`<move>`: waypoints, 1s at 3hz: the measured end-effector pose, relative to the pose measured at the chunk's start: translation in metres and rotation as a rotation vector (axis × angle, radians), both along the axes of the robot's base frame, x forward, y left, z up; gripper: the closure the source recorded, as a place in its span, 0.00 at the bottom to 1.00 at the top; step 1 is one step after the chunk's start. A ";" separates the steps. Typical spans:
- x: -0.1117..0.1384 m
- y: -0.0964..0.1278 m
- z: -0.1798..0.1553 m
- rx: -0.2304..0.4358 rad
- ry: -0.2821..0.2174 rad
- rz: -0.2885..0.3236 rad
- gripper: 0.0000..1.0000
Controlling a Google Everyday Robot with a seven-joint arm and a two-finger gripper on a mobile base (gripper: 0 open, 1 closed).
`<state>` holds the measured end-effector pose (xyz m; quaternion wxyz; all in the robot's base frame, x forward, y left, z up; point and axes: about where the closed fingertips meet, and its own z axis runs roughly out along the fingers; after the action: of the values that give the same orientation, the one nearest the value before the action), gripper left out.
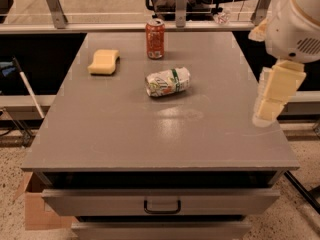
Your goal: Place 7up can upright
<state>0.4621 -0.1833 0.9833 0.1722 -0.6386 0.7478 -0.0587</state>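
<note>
The 7up can (168,81), white and silver with green markings and dented, lies on its side near the middle of the grey table (150,134). My gripper (267,109) is the cream-coloured end of the arm hanging over the table's right edge. It is well to the right of the can, a little nearer the front, and apart from it. It holds nothing that I can see.
An orange-red soda can (155,39) stands upright behind the 7up can. A yellow sponge (104,62) lies at the back left. A drawer with a handle (162,206) sits under the tabletop. A cardboard box (35,209) is on the floor at the left. A metal railing (115,28) runs behind the table.
</note>
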 end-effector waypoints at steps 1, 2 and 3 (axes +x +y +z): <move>0.032 0.043 -0.009 0.042 0.009 0.125 0.00; 0.053 0.068 -0.020 0.060 0.033 0.192 0.00; 0.076 0.088 -0.033 0.062 0.049 0.257 0.00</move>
<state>0.5385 -0.0948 0.9504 0.1798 -0.7245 0.6654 0.0027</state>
